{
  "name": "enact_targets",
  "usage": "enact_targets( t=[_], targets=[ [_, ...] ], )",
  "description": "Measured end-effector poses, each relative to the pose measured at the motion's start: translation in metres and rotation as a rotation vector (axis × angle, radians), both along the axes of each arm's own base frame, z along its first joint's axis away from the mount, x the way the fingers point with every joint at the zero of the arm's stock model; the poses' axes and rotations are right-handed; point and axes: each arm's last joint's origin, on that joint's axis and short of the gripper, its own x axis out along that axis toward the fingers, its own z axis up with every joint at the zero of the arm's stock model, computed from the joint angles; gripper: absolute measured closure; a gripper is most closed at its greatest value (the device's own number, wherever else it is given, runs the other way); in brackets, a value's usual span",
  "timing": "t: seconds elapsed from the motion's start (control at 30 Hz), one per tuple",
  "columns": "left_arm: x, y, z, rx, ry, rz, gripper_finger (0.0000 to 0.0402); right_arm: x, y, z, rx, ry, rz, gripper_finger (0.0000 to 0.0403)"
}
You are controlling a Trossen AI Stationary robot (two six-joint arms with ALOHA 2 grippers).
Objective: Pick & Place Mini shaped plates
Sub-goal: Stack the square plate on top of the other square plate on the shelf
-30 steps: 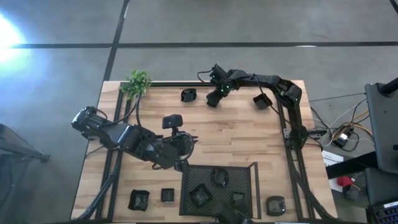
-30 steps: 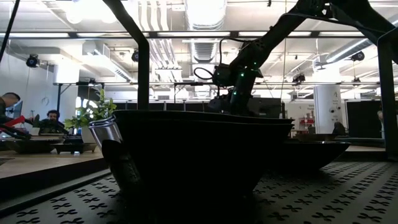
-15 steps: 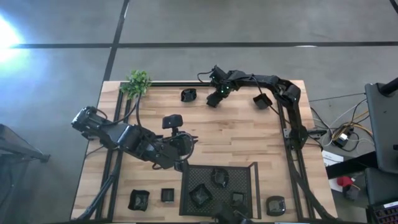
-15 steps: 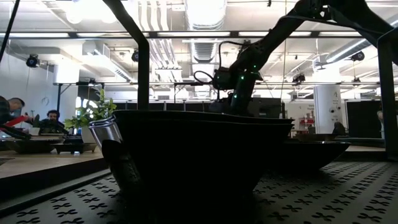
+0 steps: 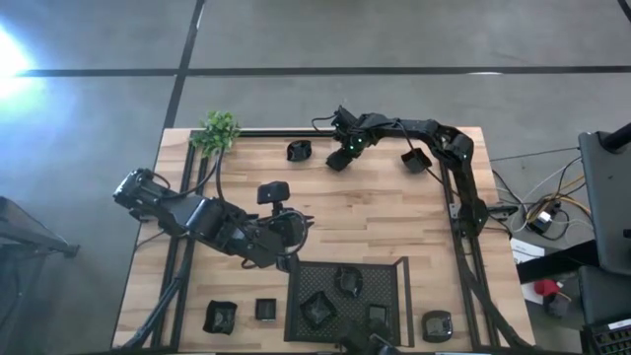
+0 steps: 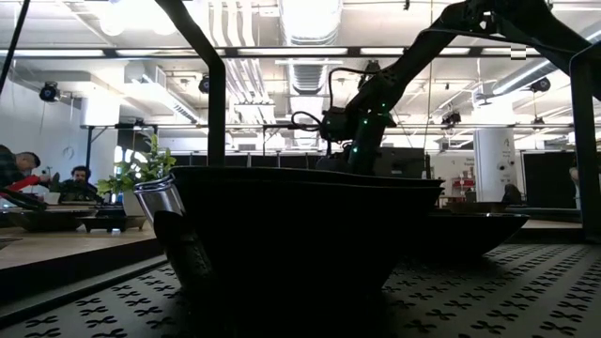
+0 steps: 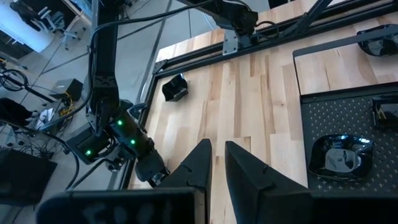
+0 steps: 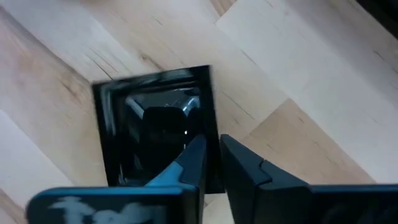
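A square black mini plate (image 8: 152,124) lies flat on the wooden table near its far edge, with my right gripper (image 8: 212,140) shut on it; the high view shows that gripper (image 5: 337,160) there. Other mini plates lie loose on the wood (image 5: 299,151) (image 5: 415,160) (image 5: 273,192) (image 5: 219,316), and some sit in the black mesh tray (image 5: 394,286). My left gripper (image 7: 217,148) hangs above mid-table beside the tray (image 5: 301,237), its fingers a narrow gap apart with nothing between them. In the low view a plate (image 6: 300,235) hides my right gripper's fingers. My right gripper has the square plate's side wall (image 8: 208,112) between its two fingers, near the middle of that side. One finger (image 8: 193,158) stands inside the dish and the other outside over the wood. The fingers come steeply from above. The plate sits flat on the table.
A small green plant (image 5: 219,130) stands at the far left corner. The tray takes up the near middle, with a plate (image 5: 437,323) to its right and two (image 5: 264,310) to its left. A dark metal frame runs along the far and right table edges (image 5: 458,207).
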Motion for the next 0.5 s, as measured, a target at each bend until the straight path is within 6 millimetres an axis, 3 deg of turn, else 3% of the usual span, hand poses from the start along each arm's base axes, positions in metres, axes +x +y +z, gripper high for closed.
enact_targets(
  t=[0.1,0.3,0.5],
  targets=[
    [0.000,0.000,0.000,0.000,0.000,0.000,0.0360,0.000,0.000,0.000,0.003,0.000,0.001,0.0388],
    [0.000,0.000,0.000,0.000,0.001,0.000,0.0360,0.000,0.001,0.003,-0.009,-0.001,0.012,0.0393],
    [0.000,0.000,0.000,-0.001,0.001,0.000,0.0360,0.000,0.009,0.032,-0.063,-0.048,0.025,0.0395]
  ],
)
